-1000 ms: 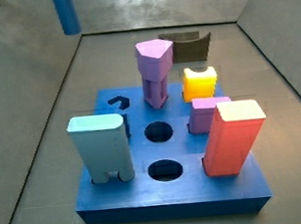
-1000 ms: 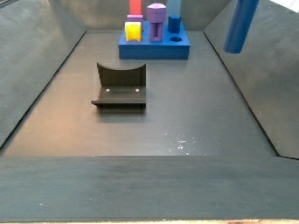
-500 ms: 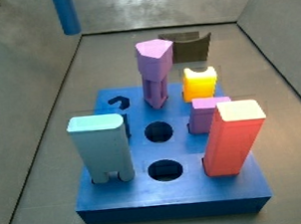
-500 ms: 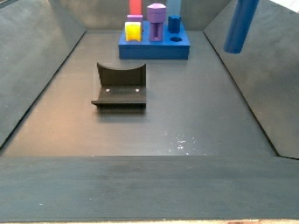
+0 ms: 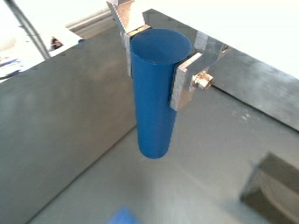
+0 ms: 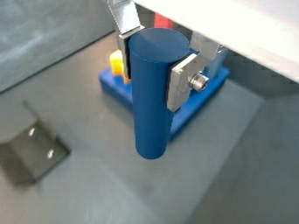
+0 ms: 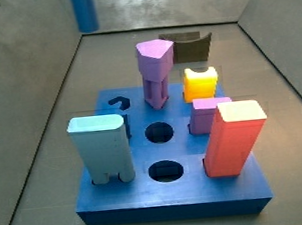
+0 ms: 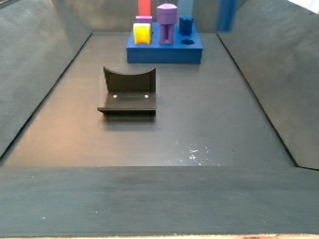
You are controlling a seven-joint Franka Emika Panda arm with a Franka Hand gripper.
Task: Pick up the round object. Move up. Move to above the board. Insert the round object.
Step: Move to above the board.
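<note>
Claw [image 5: 158, 54] grips the round object [image 5: 155, 96] upright, raised well off the floor, beside the board [image 6: 198, 105]. Carry it level over an empty round hole [image 7: 160, 133], then descend straight, avoiding the purple triangular peg [image 7: 155, 72].

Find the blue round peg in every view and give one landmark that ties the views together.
Wrist view: the round object hangs upright mid-frame, clamped in the gripper.
Wrist view: round object mid-frame, gripper shut on it, the board behind it.
Side view: only its lower end shows, at the top edge.
Side view: its lower end at the top edge, right of the board.
Shared landmark: the fixture, in all four.
</note>
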